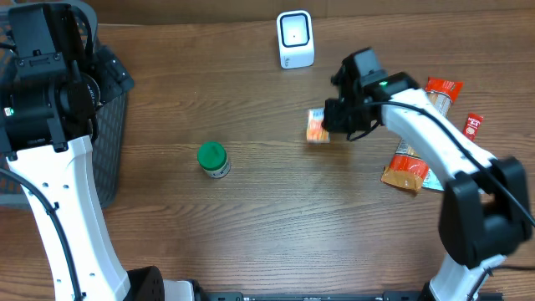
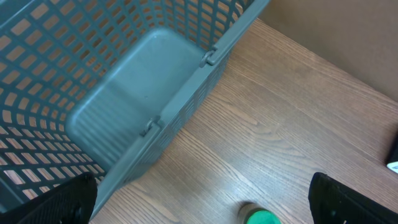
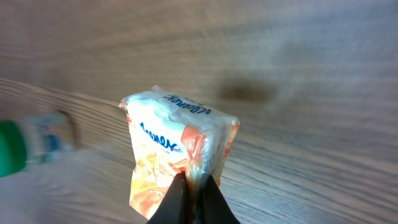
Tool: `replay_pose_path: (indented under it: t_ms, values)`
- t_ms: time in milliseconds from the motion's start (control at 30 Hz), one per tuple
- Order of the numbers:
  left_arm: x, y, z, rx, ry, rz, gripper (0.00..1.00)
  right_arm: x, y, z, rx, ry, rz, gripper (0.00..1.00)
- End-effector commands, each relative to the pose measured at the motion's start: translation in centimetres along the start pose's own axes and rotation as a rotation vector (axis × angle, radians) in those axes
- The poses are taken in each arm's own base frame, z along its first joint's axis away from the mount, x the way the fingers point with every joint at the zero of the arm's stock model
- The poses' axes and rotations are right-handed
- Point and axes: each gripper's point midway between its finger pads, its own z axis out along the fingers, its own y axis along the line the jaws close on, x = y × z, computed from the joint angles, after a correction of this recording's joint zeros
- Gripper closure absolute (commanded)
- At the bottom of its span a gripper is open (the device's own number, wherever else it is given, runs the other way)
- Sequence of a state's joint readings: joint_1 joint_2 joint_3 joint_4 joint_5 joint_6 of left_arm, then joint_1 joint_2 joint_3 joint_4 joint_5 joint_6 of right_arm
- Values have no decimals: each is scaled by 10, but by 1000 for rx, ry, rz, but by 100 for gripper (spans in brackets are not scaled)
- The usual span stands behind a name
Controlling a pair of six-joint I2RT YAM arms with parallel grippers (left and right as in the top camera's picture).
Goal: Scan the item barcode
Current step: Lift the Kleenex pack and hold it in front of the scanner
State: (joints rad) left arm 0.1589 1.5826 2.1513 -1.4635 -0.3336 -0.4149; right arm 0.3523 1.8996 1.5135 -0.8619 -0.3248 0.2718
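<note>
Now the right tool (image 3: 193, 190) pinches the tissue pack (image 3: 177, 149) shut.
It sits near the scanner (image 1: 294, 39), likely to show its barcode; left tool (image 2: 208, 202) gapes empty.

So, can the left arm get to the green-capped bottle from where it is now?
Probably yes. The left gripper hangs open and empty above the basket edge, and the bottle stands alone on bare table just beyond it, with nothing between.

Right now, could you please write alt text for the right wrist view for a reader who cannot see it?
The right tool, shut, pinches an orange-and-white plastic packet by its edge over a wooden table; a blurred green-capped bottle shows at left.
</note>
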Motion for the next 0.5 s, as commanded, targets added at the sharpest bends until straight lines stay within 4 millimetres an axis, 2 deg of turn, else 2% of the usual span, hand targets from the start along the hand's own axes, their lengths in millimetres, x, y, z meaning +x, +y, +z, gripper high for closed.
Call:
replay_pose_path:
  t_ms: [0,100,167,267,333,400,467]
  values:
    - [-3,2,1,-13,-9,4,0,-28,7,-39,-10,-96,-33,97]
    - [-3,2,1,-13,-9,4,0,-54,10,-78,-14,-163,-15,97]
    - [-3,2,1,-13,-9,4,0,-73,17,-110,-24,-226,2,97]
    - [-3,2,1,-13,-10,4,0,-104,37,-170,-32,-369,-5,97]
    - [-3,2,1,-13,-9,4,0,-116,50,-200,-31,-448,-31,97]
    - [-3,2,1,-13,-9,4,0,-124,58,-219,-7,-508,-48,97]
    - [-3,2,1,-13,-9,4,1,-130,56,-228,53,-558,-48,97]
